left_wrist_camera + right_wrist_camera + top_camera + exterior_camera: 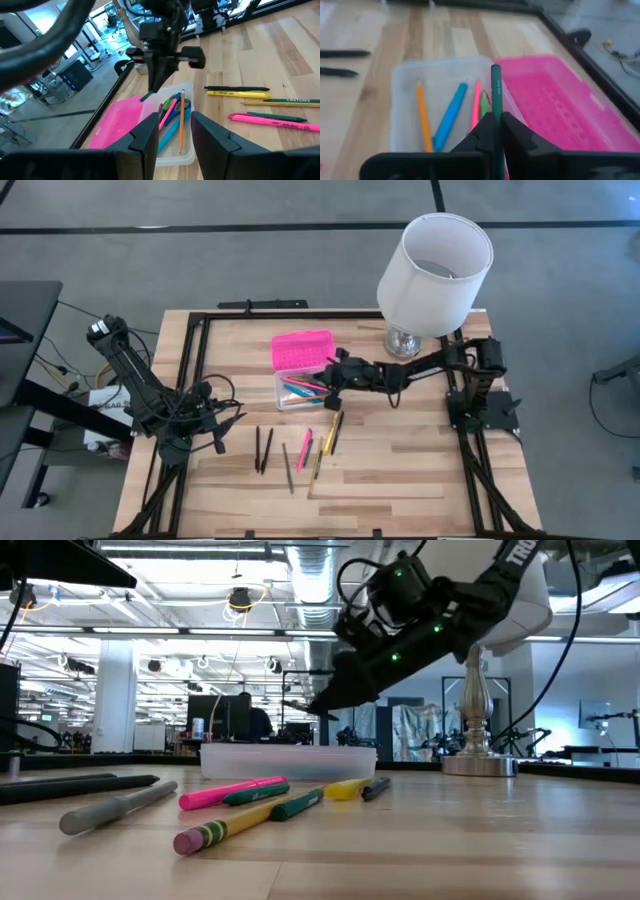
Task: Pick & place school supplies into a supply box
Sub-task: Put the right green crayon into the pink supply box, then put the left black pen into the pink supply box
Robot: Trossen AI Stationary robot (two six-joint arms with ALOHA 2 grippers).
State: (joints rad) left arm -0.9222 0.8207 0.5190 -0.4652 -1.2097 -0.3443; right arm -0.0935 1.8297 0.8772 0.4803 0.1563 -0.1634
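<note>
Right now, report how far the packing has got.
Done: an orange pencil, a blue pen and a pink pen lie in the clear box, its pink lid open beside it. In hand: the right gripper holds a green pen above the box. Left: several pens and pencils on the table, including a pink marker. The left gripper waits, open.

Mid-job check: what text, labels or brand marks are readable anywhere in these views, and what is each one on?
"CRAYONS": on the slim green crayon pencil lying on the wooden table.
Black print on the yellow marker: too small to read.
White letters on the dark right arm, low view: cut off, unreadable.
Print on the green pen in the right claw: blurred.
</note>
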